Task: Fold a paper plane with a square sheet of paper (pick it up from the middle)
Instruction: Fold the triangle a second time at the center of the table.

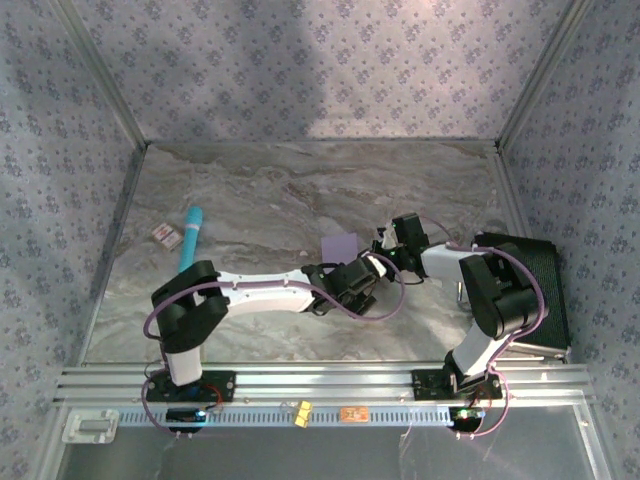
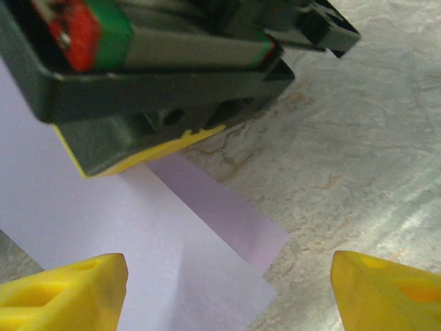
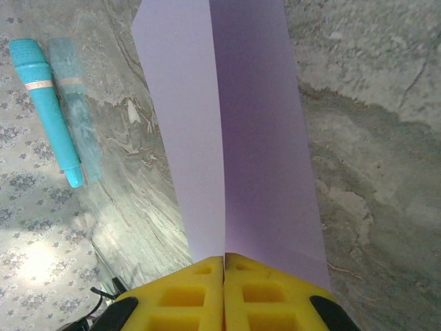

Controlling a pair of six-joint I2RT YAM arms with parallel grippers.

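The square sheet of paper [image 3: 227, 124] is lavender and bent into a V along a centre crease. My right gripper [image 3: 224, 265] is shut on its near edge at that crease, and the sheet stretches away from the yellow fingers. From above, the sheet [image 1: 340, 245] lies mid-table just left of the right gripper [image 1: 385, 245]. My left gripper [image 2: 224, 293] is open, its yellow fingertips [image 2: 62, 289] wide apart. It hovers over a corner of the sheet [image 2: 138, 227] without touching it. The right gripper's finger [image 2: 138, 155] rests on the paper just beyond.
A teal toy microphone and a small card [image 1: 165, 234] lie at the left of the marble table [image 1: 250, 190]. A black box [image 1: 540, 290] stands at the right edge. Patterned walls close in three sides.
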